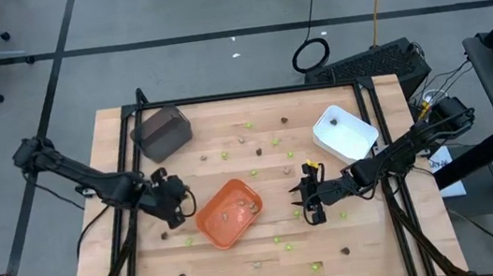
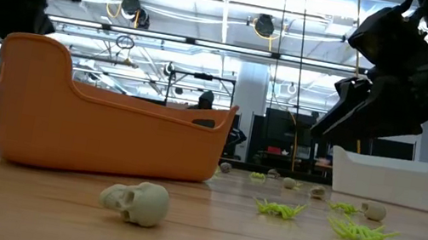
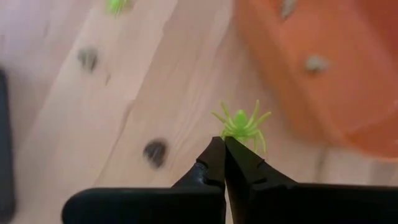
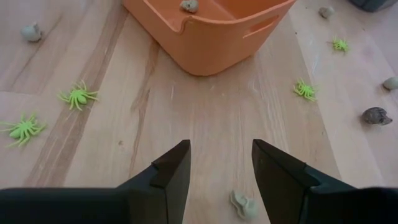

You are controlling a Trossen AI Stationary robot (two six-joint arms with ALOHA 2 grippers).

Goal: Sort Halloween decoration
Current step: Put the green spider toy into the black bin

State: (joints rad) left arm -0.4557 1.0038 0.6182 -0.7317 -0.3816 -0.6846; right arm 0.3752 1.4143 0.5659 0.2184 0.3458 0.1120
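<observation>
The Halloween decoration is many tiny lime-green spiders, tan-grey skulls and dark brown pieces scattered over the wooden table. My left gripper (image 1: 175, 215) (image 3: 222, 142) hovers just left of the orange tray (image 1: 228, 213), shut on a lime-green spider (image 3: 241, 123). My right gripper (image 1: 312, 209) (image 4: 221, 152) is open, right of the orange tray, its fingers pointing at the tray. A tan-grey skull (image 4: 244, 204) lies on the wood between its fingers, untouched. Some tan-grey pieces (image 4: 189, 5) lie inside the orange tray. My left gripper pinches the lime-green spider by its rear edge (image 3: 231, 138), only at the very tips of the two shut fingers. The spider's body and legs stick out beyond the fingertips. It looks lifted off the wood, which is blurred behind it.
A white tray (image 1: 344, 133) stands at the far right of the table and a dark grey tray (image 1: 162, 132) at the far left. Loose green spiders (image 4: 78, 96) (image 4: 305, 90), a brown piece (image 4: 375, 115) and a skull (image 2: 136, 202) dot the wood around the orange tray.
</observation>
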